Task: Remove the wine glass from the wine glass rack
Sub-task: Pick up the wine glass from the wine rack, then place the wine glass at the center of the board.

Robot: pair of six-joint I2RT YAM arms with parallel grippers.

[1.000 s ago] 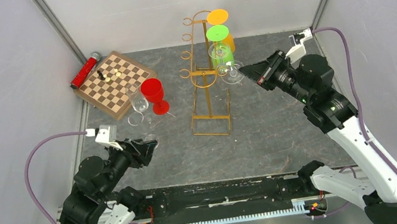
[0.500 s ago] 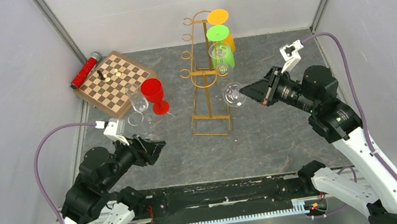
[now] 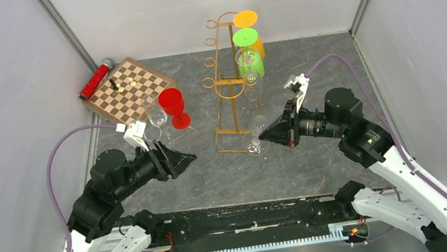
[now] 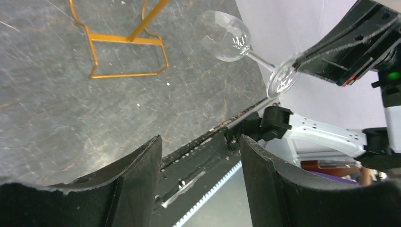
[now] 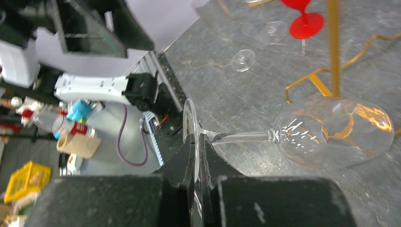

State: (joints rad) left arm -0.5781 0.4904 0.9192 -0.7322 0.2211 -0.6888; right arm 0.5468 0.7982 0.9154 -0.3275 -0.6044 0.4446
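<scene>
Pinching the round foot of the clear wine glass (image 5: 331, 130), our right gripper (image 5: 196, 146) holds it clear of the rack (image 3: 232, 92), high over the table. The wine glass lies level, stem sideways, bowl pointing away from the fingers toward the rack. An orange glass (image 3: 247, 24) and a green glass (image 3: 247, 43) hang on the rack. Our left gripper (image 4: 201, 142) gapes wide, empty. A red glass (image 3: 173, 106) and a chessboard (image 3: 129, 92) stand well left.

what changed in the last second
The right gripper, shut on the clear wine glass by its foot, carried it from the side hooks of the wine glass rack toward the front of the table. The left gripper, open, advanced toward the middle. The green glass, orange glass, red goblet and chessboard stayed put.
</scene>
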